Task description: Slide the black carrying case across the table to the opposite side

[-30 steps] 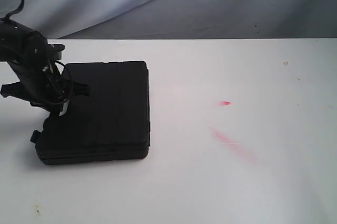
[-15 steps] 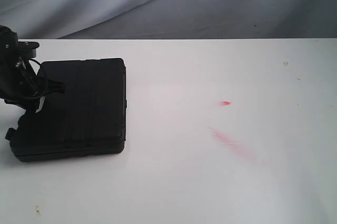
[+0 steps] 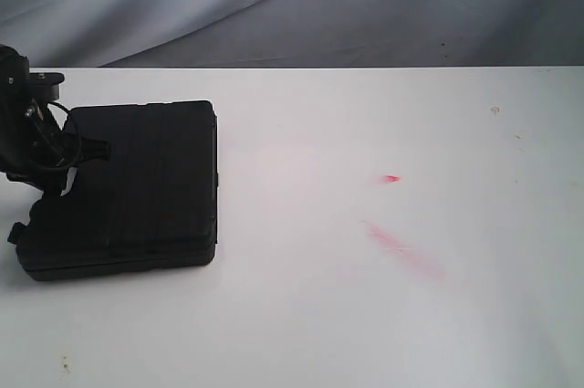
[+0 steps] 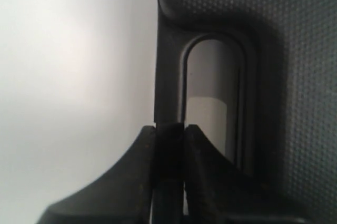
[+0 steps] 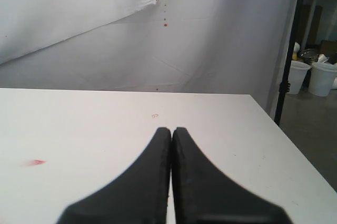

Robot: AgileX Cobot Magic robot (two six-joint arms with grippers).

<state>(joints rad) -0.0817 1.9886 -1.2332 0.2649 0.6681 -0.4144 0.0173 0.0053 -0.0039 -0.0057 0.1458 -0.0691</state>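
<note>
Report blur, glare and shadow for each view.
Exterior view: soft focus, black case an underexposed mass on the table. Left wrist view: table washed out, left gripper silhouetted. Right wrist view: right gripper blurred up close, backdrop sharper.

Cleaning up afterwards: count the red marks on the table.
2. On the table: a small red spot right of middle; a longer, fainter red smear below it in view. The case may hide others.
</note>
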